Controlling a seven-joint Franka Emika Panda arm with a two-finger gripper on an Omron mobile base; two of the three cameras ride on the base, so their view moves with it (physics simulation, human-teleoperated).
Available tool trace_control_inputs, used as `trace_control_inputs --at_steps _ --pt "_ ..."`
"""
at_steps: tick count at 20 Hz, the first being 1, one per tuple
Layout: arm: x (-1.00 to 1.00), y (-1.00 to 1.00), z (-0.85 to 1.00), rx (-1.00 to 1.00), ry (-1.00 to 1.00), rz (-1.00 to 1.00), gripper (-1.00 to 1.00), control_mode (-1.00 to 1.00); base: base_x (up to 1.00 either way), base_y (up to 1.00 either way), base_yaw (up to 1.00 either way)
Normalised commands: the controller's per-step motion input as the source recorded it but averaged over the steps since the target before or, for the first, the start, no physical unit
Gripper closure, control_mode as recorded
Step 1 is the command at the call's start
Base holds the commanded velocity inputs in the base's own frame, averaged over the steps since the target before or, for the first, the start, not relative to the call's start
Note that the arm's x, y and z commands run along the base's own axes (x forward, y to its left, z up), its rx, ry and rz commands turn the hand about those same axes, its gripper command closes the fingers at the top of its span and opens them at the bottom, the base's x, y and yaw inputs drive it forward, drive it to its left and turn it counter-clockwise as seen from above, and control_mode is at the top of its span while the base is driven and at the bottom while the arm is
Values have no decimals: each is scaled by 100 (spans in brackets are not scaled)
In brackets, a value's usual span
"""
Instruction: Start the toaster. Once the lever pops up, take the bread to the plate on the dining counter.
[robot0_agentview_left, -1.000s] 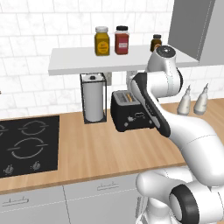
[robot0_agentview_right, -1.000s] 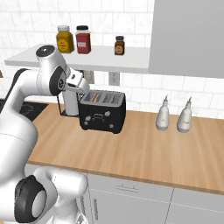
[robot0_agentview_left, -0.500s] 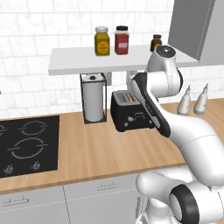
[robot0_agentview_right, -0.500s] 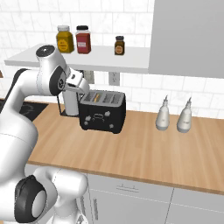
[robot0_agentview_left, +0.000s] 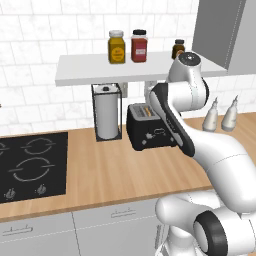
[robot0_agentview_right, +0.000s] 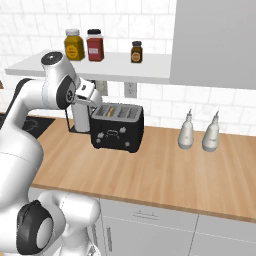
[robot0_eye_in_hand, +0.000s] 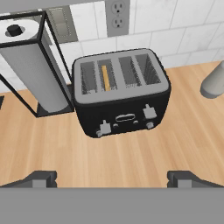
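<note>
Against the tiled back wall of the table (robot0_agentview_left: 110, 175), the toaster (robot0_eye_in_hand: 120, 98) stands with its front controls facing the table's front edge. It touches no neighbour, though the wire-framed paper-towel roll (robot0_eye_in_hand: 37, 70) stands just beside it, on the hob's side. One slot near that side holds the bread (robot0_eye_in_hand: 105, 77), seen as a thin tan edge sunk between the slot walls. Two small grey levers show on the toaster's front; the lever (robot0_eye_in_hand: 105, 127) nearer the bread's slot sits low on the face, beside a silver knob. A wall socket (robot0_eye_in_hand: 117, 17) is set in the tiles behind the toaster.

Hovering above the table in front of the toaster, the tool (robot0_eye_in_hand: 111, 177) has its jaws spread wide and grips nothing; its two dark fingertips (robot0_eye_in_hand: 41, 178) are well apart, with bare wood between them. In the base views the arm bends over the toaster from the front.

Two pale bottles (robot0_agentview_right: 200, 132) stand near the back wall on the toaster's other side. A shelf (robot0_agentview_left: 130, 70) above carries three jars (robot0_agentview_left: 131, 46). The black hob (robot0_agentview_left: 30, 165) lies toward the table's left end.
</note>
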Motion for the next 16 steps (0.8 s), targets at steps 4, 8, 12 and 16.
trace_control_inputs --at_steps 4,8,12,16 --pt "0 0 0 0 0 0 -100 -100 0 0 0" --pt "0 0 0 0 0 0 -100 -100 0 0 0" --pt "0 0 0 0 0 0 -100 -100 0 0 0" --pt "0 0 0 0 0 0 -100 -100 0 0 0"
